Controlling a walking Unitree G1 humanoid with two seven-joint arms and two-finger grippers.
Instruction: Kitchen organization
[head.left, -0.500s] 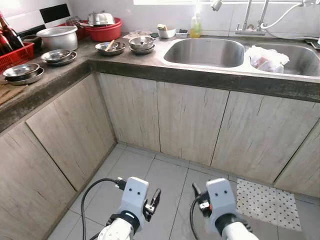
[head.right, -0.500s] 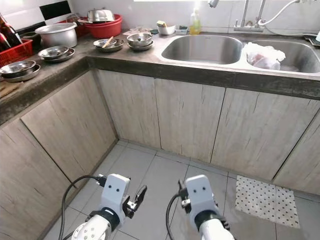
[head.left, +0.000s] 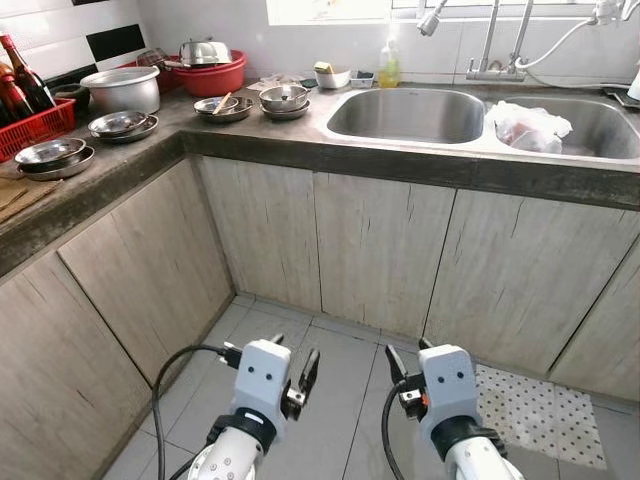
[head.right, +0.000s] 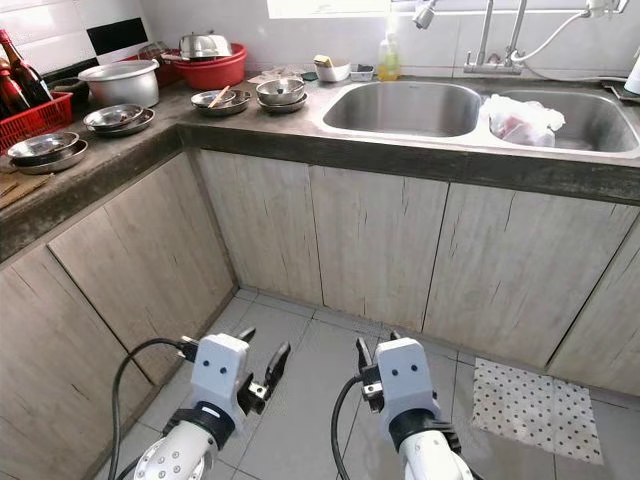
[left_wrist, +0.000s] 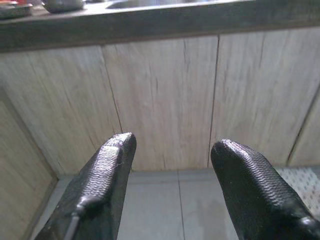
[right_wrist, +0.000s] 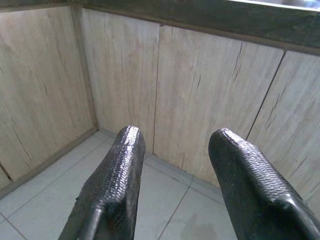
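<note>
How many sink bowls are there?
2. The left sink bowl sits beside the right sink bowl, which holds a plastic bag; its far end runs out of view.

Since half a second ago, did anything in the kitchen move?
Both grippers rose a little and the camera shifted, so the whole picture slid a little. The left gripper and right gripper are at about counter height, fingers apart and holding nothing. The bowls on the counter and the bag in the sink stayed put.
</note>
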